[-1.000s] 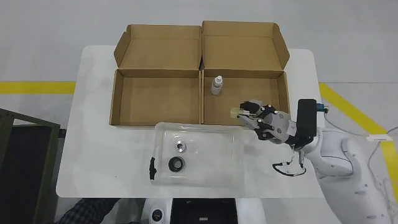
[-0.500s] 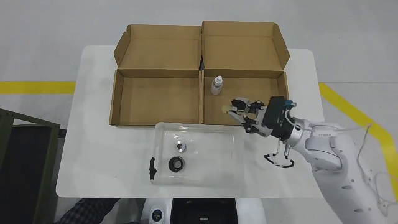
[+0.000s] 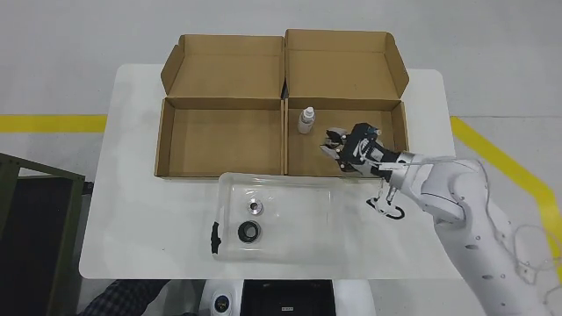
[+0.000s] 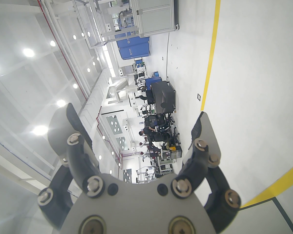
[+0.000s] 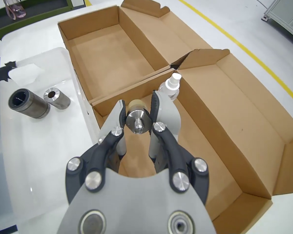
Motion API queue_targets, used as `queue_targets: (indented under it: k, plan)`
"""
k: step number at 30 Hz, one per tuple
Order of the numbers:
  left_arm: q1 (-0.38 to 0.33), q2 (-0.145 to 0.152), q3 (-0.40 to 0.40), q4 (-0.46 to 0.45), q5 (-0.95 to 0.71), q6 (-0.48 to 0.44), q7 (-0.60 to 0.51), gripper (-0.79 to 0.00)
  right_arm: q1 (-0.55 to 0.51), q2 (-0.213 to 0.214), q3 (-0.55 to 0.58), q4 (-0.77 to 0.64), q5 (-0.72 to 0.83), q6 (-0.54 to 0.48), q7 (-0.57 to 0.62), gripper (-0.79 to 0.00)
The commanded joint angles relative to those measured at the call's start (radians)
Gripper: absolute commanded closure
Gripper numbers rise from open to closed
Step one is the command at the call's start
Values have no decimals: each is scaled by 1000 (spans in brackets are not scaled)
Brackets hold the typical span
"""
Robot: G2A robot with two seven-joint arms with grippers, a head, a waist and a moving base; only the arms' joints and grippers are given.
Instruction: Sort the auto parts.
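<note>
My right gripper (image 5: pixel 137 109) (image 3: pixel 331 145) is shut on a small metal cylinder with a yellowish cap (image 5: pixel 136 116), held over the near part of the right cardboard box (image 3: pixel 395 136) (image 5: pixel 234 113). A white spray bottle (image 3: pixel 306 119) (image 5: pixel 171 87) stands in that box near the wall between the two boxes. The left cardboard box (image 3: pixel 219 140) (image 5: pixel 107 49) has nothing in it. A clear plastic tray (image 3: pixel 320 228) (image 5: pixel 39 132) in front of the boxes holds a dark ring-shaped bushing (image 3: pixel 251 231) (image 5: pixel 28 103) and a small steel sleeve (image 3: pixel 255 207) (image 5: pixel 57 97). My left gripper (image 4: pixel 136 132) is open, pointing out at the room.
A black clip-like piece (image 3: pixel 213 237) sits on the tray's left rim. Both boxes have their lids folded back toward the far table edge. A dark green cabinet (image 3: pixel 35 219) stands off the table's left side. White tabletop (image 3: pixel 132 175) lies bare left of the boxes.
My right gripper has carried the capped metal cylinder leftward and away from the table's right front, lower and farther in over the right box.
</note>
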Motion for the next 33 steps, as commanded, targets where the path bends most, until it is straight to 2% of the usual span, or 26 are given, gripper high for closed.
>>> queue_targets:
  k: [1,8,16,29,31,33]
  plan:
    - [0,0,0,0,0,0,0,-785,21,-2,-16,11,-13,6,28,0]
    - [0,0,0,0,0,0,0,-785,112,-15,-98,98,-40,31,106,0]
    - [0,0,0,0,0,0,0,-785,199,-35,-183,210,-68,68,138,0]
    - [0,0,0,0,0,0,0,-785,289,-63,-279,340,-120,116,189,0]
    - [0,0,0,0,0,0,0,-785,300,-68,-293,355,-131,125,192,-34]
    - [0,0,0,0,0,0,0,-785,308,-71,-303,368,-132,126,195,-105]
